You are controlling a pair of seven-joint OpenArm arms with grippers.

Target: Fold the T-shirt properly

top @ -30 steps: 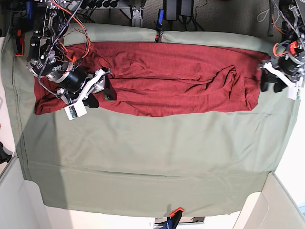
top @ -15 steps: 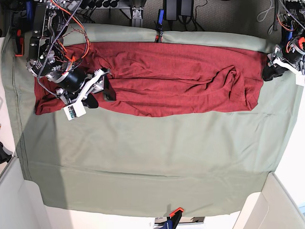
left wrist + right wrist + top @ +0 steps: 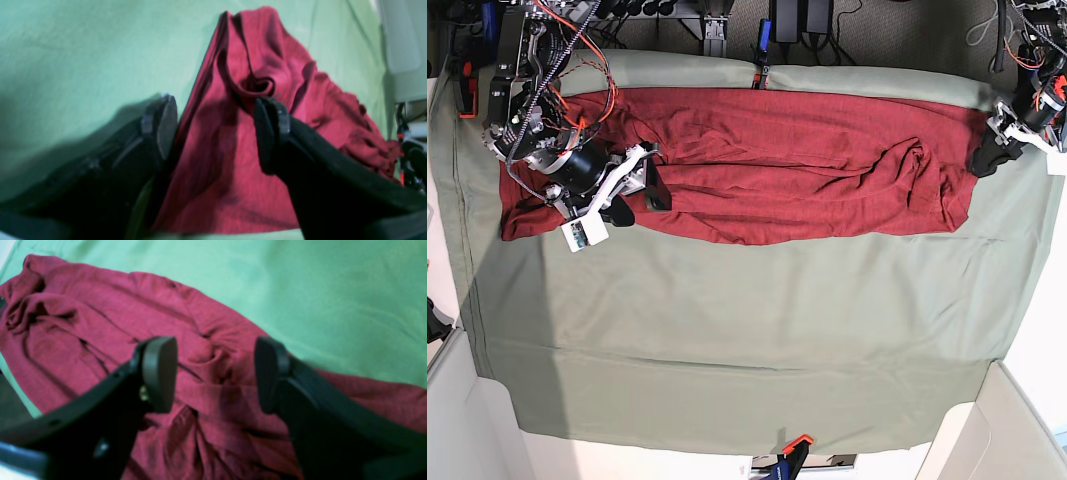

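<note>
The dark red T-shirt (image 3: 787, 165) lies spread in a long wrinkled band across the far part of the table. My right gripper (image 3: 639, 203) is at the shirt's left end, open, its fingers just above bunched folds of the shirt (image 3: 83, 340) in the right wrist view, gripper (image 3: 213, 373). My left gripper (image 3: 983, 160) is at the shirt's right end. In the left wrist view it (image 3: 217, 130) is open and straddles the shirt's edge (image 3: 260, 66), one finger (image 3: 163, 123) over the green cloth and the other over red fabric.
A sage-green cloth (image 3: 747, 330) covers the whole table. Clamps (image 3: 762, 70) hold it at the back edge and an orange clamp (image 3: 795, 445) at the front. Cables and electronics (image 3: 537, 60) crowd the back left. White panels (image 3: 1017, 430) flank the front corners.
My left gripper has moved from beside the table's right edge up and then inward onto the shirt's right end. The right arm and the shirt have stayed in place.
</note>
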